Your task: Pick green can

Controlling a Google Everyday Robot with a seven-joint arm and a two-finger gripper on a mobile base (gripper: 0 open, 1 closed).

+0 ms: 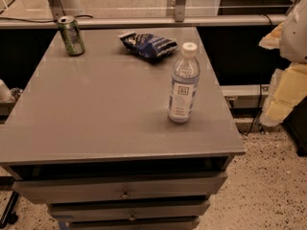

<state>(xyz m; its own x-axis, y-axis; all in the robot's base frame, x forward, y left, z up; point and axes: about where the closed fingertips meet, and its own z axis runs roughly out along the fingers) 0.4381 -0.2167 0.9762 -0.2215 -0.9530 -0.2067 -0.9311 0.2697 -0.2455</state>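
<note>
The green can [71, 35] is slim, with a silver top and pale label markings. It stands upright at the far left corner of the grey table [96, 114]. My gripper [285, 92] shows as white and pale yellow parts at the right edge of the camera view. It is off the table's right side, well away from the can, and holds nothing that I can see.
A clear water bottle [183, 83] with a white cap stands at the table's right. A dark blue snack bag [147, 44] lies at the far middle. Drawers [124, 191] sit under the tabletop. A metal rail [144, 21] runs behind, and speckled floor [268, 186] lies to the right.
</note>
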